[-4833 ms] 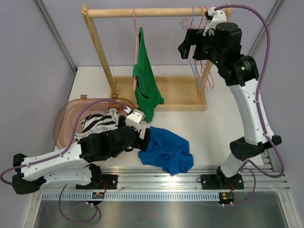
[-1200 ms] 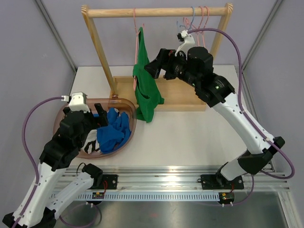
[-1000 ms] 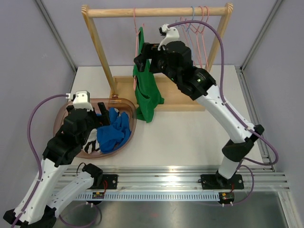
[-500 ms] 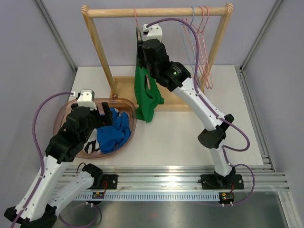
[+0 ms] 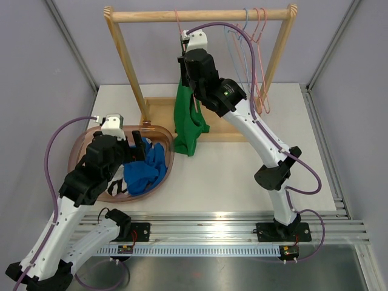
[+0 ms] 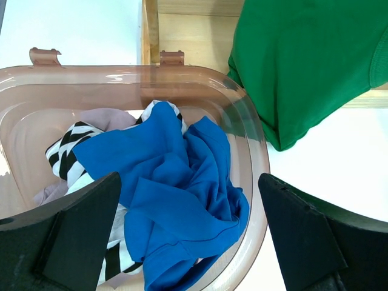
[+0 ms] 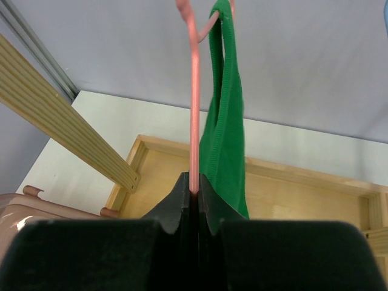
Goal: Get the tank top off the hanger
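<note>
A green tank top (image 5: 187, 121) (image 7: 225, 121) hangs from a pink wire hanger (image 5: 179, 27) (image 7: 194, 109) on the wooden rail (image 5: 200, 15). My right gripper (image 5: 183, 53) (image 7: 195, 188) is shut on the hanger's wire just below the hook, with the top's strap right beside its jaws. Over the brown basket (image 5: 82, 154) (image 6: 254, 139) hovers my left gripper (image 5: 138, 142) (image 6: 188, 182), open and holding nothing. In the left wrist view the tank top's hem (image 6: 303, 66) hangs at the upper right.
The basket holds a blue garment (image 6: 176, 194) (image 5: 145, 170) and a black-and-white striped one (image 6: 70, 142). Several bare hangers (image 5: 254, 36) hang at the rail's right end. The rack's wooden base tray (image 5: 236, 118) lies under the tank top.
My right arm swung left from the bare hangers to the tank top's hanger, and its jaws closed on the wire. The left arm moved left to over the basket.
</note>
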Motion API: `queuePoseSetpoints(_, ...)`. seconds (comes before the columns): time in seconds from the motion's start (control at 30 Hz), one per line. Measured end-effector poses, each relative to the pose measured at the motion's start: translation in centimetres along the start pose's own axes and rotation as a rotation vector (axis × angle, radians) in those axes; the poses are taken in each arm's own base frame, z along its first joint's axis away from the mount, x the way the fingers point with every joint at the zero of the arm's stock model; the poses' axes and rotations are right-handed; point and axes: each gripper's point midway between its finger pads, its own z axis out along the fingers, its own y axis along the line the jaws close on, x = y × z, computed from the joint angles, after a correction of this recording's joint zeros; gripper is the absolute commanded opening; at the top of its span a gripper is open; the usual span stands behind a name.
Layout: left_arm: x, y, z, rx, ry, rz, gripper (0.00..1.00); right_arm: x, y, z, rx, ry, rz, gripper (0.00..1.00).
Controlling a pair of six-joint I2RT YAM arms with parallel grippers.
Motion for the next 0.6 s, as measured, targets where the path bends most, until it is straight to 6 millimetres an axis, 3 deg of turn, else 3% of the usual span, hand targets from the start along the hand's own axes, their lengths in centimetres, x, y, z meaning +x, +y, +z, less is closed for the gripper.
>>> queuePoseSetpoints(0.43,0.5,-0.2,0.3,0.009,0.015,0.005,0.99,-0.7,0.0,-0.5,-0.021,-0.006,-0.033,0.00)
queuePoseSetpoints(0.6,0.6,-0.2,0.3,0.010,0.018,0.006,0.99,-1.9,0.0,-1.5,-0.047,-0.026,-0.024,0.00)
